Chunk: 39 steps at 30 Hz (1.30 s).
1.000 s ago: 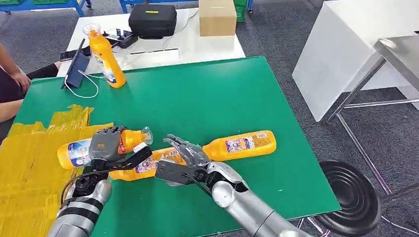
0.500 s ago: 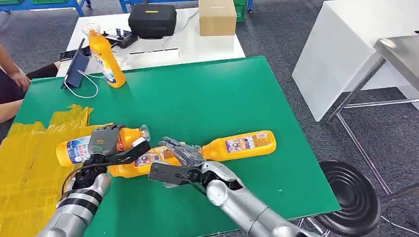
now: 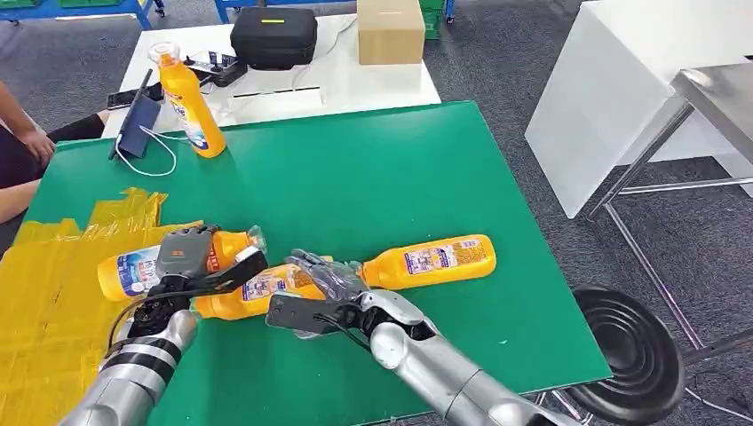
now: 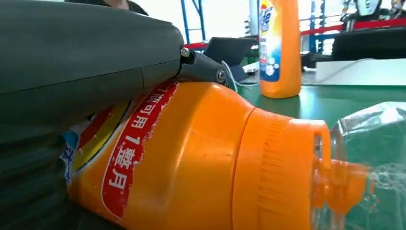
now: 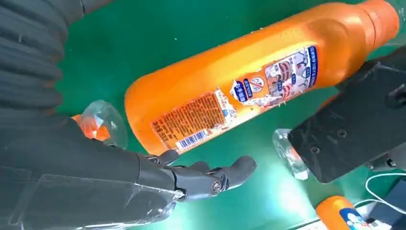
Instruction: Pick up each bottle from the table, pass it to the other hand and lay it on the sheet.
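My left hand point(image 3: 184, 257) grips an orange bottle point(image 3: 133, 272) with a clear cap, held on its side at the edge of the yellow sheet point(image 3: 49, 311). The left wrist view shows that bottle point(image 4: 191, 158) close up under the hand. A second bottle point(image 3: 244, 297) lies just beside it on the green table. My right hand point(image 3: 321, 282) is open over that bottle's end, its fingers point(image 5: 206, 178) stretched alongside the bottle point(image 5: 249, 81) without clasping it. A third bottle point(image 3: 431, 260) lies to the right. A fourth point(image 3: 188, 99) stands upright at the far left.
The green table point(image 3: 391, 169) has bare room at the far right. A person's arm point(image 3: 22, 133) rests at the left edge. A tablet point(image 3: 135, 124) with a white cable stands by the upright bottle. Behind, a white table carries a black case point(image 3: 273, 35) and a cardboard box point(image 3: 391, 31).
My left hand has carried its bottle a little to the left, further onto the sheet. My right hand has shifted left, over the second bottle's end.
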Tool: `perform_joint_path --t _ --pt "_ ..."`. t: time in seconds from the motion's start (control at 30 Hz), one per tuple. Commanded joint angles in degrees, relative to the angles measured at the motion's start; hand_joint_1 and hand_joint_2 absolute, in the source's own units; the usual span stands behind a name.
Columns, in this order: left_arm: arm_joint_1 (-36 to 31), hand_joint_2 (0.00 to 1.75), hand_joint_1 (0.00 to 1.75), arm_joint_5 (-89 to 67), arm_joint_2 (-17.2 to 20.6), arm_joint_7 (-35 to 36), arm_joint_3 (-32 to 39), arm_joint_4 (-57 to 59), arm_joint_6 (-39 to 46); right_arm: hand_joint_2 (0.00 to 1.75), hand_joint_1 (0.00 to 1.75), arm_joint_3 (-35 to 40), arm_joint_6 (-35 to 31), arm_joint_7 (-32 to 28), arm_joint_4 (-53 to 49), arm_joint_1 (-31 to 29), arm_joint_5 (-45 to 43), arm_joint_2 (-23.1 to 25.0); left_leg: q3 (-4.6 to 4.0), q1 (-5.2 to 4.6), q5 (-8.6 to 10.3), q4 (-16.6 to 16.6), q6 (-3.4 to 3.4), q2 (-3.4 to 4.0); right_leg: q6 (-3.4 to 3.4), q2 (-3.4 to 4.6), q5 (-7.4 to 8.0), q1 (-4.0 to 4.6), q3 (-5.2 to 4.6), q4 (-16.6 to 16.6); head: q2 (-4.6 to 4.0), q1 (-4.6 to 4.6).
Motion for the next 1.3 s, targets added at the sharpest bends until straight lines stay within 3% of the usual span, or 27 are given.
perform_joint_path --t 0.03,0.1,0.17,0.4,0.7,0.9,1.3 --pt "-8.60 1.75 0.00 2.01 1.53 -1.15 0.69 13.62 -10.67 1.75 0.00 3.20 0.73 0.71 9.10 -4.53 0.19 1.42 0.05 0.06 0.00 0.02 -0.03 -0.14 -0.01 0.02 0.00 0.04 0.08 -0.01 0.00 0.00" --pt "-12.04 1.75 0.00 1.86 2.88 1.90 -0.45 19.63 -21.56 1.75 0.00 4.40 1.56 1.85 13.93 -7.20 1.87 2.89 0.04 0.09 -0.01 0.07 -0.03 -0.23 0.00 -0.01 -0.02 0.07 0.09 0.02 0.00 0.02" --pt "-12.91 1.75 0.00 1.90 4.63 1.94 -0.70 22.31 -23.67 1.75 0.00 4.02 1.57 1.11 17.54 -9.06 2.22 4.61 0.00 0.07 -0.01 0.10 -0.03 -0.07 -0.01 0.14 0.02 0.06 0.00 0.07 0.00 0.00" --pt "-13.29 1.75 0.00 2.42 5.43 2.73 -0.13 23.71 -25.55 1.75 0.00 3.91 1.35 0.38 18.72 -10.39 3.12 5.05 0.49 0.07 0.05 -0.07 -0.04 0.06 -0.03 0.20 0.09 -0.01 0.47 -0.04 0.00 0.00" --pt "-13.70 1.75 0.00 2.48 5.45 2.81 -0.37 23.93 -27.69 1.75 0.00 4.79 2.22 0.99 20.19 -12.29 4.55 5.54 0.56 0.03 0.09 -0.07 -0.05 0.01 0.00 0.16 0.08 -0.03 0.52 0.03 0.00 0.00" --pt "-14.82 1.75 0.00 4.85 4.97 -2.09 -0.70 22.97 -30.07 1.75 0.00 6.12 2.86 2.11 25.86 -15.24 6.93 6.83 0.56 0.03 0.09 -0.04 -0.06 -0.04 0.00 0.09 0.06 -0.03 0.52 0.09 0.00 -0.02" --pt "-14.90 1.75 0.00 5.36 4.94 -2.56 -1.19 22.74 -30.43 1.75 0.00 6.89 2.74 1.90 27.59 -15.59 8.07 7.27 0.57 0.01 0.10 -0.05 -0.05 -0.13 0.01 0.01 0.04 -0.03 0.55 0.10 0.00 0.00"
